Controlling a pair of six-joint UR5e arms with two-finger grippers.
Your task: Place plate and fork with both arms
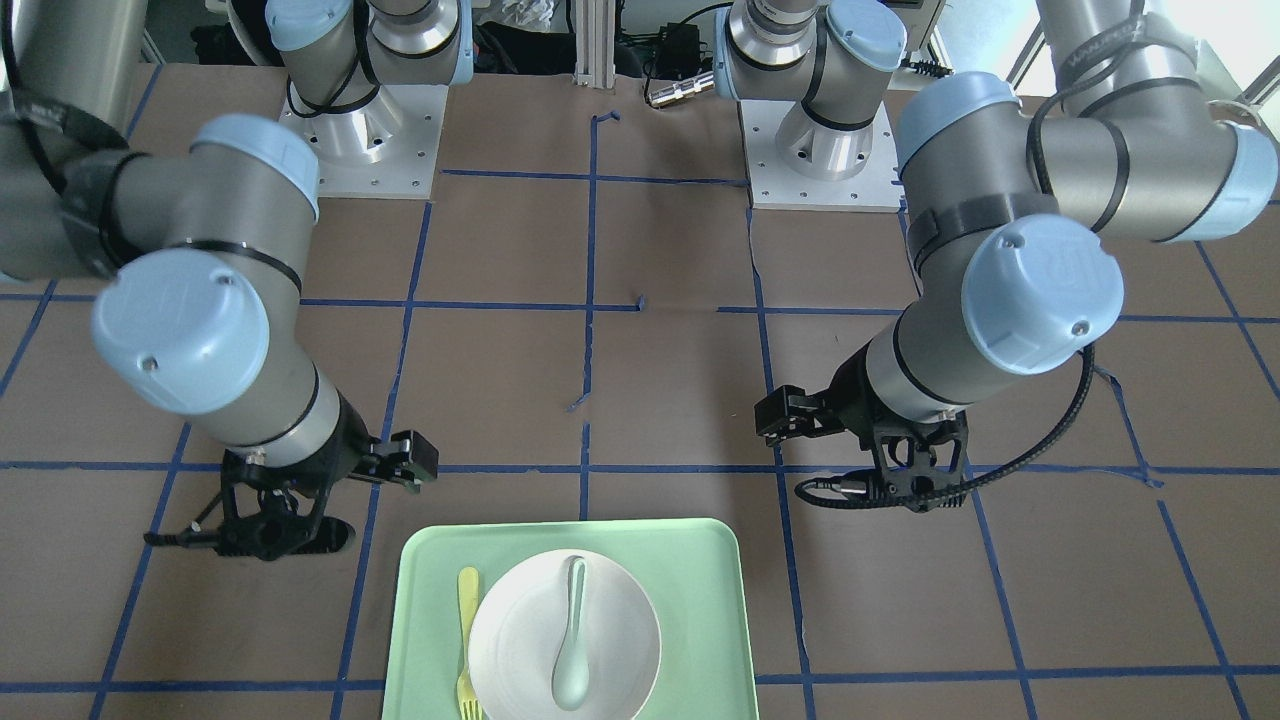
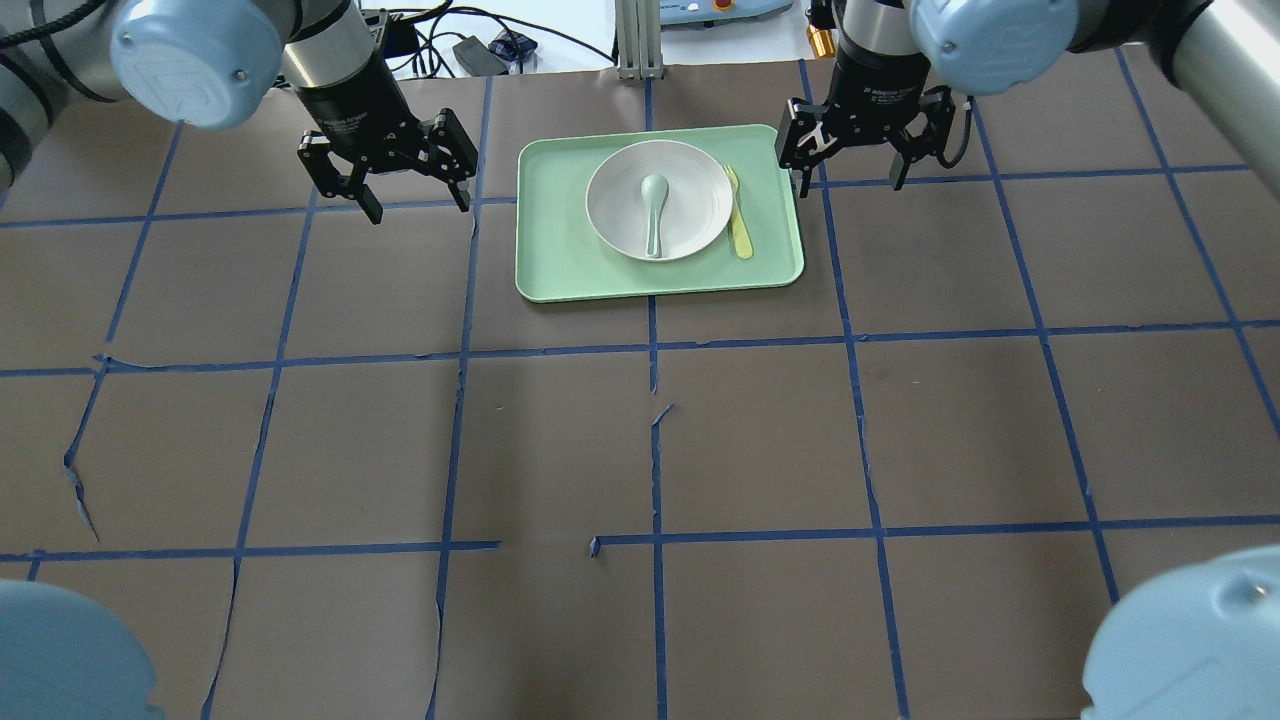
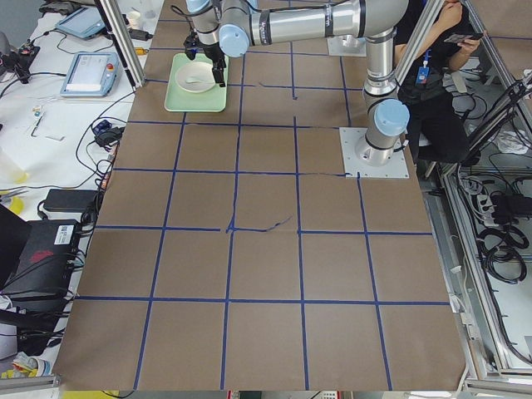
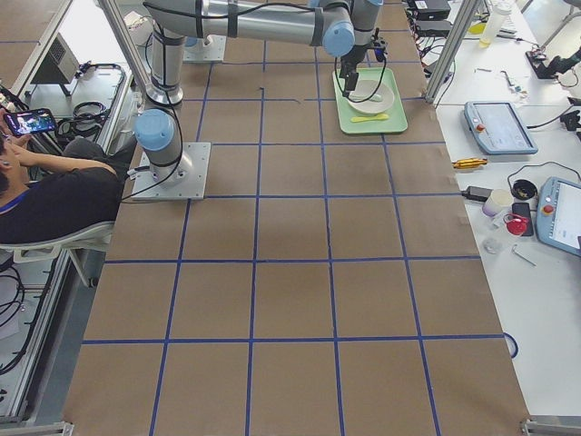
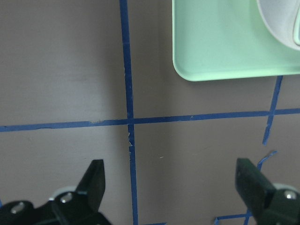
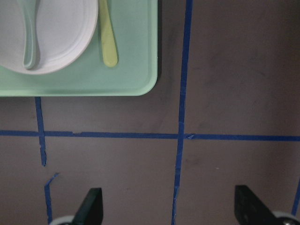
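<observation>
The off-white plate (image 2: 692,188) sits in the middle of a mint-green tray (image 2: 560,262). The pale yellow fork (image 2: 738,215) lies on the tray beside the plate, on my right side. Both show in the front view, plate (image 1: 515,640) and fork (image 1: 467,625), and in the right wrist view, plate (image 6: 61,33) and fork (image 6: 107,37). My left gripper (image 2: 420,208) is open and empty over the table, left of the tray. My right gripper (image 2: 848,185) is open and empty, just right of the tray. The left wrist view shows a tray corner (image 5: 220,42) and the plate's edge (image 5: 281,18).
A pale grey-green spoon (image 2: 653,205) lies in the plate. Blue tape lines grid the brown table (image 2: 640,440). Cables and devices lie beyond the table's far edge. A seated person (image 3: 432,91) is behind the robot's bases.
</observation>
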